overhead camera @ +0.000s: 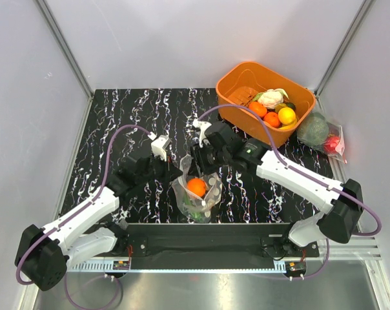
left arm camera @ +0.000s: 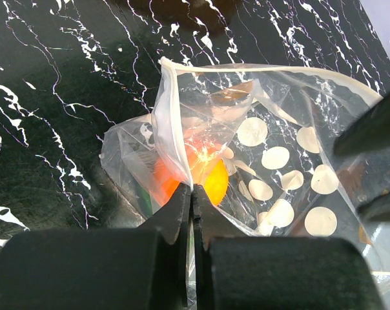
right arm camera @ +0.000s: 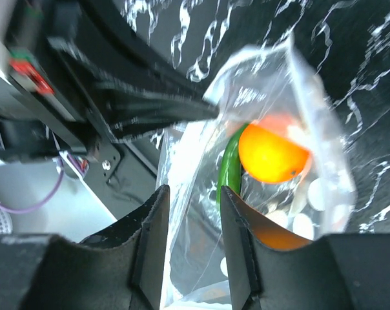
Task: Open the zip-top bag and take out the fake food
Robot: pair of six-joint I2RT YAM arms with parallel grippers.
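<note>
Left gripper [left arm camera: 192, 191] has its jaws clenched on the folded side edge of the zip-top bag [left arm camera: 279, 161], holding that edge up. On the right gripper [right arm camera: 194, 192] I see the jaws parted, with the bag's film between them but a clear gap left. Both work over the black marbled table [overhead camera: 130, 116]. An orange bin [overhead camera: 301, 116] sits far right, well apart. The bag stands between the grippers, near the table's front. Inside lies the fake food: an orange round fruit [right arm camera: 272, 154] touching a long green vegetable [right arm camera: 230, 165].
</note>
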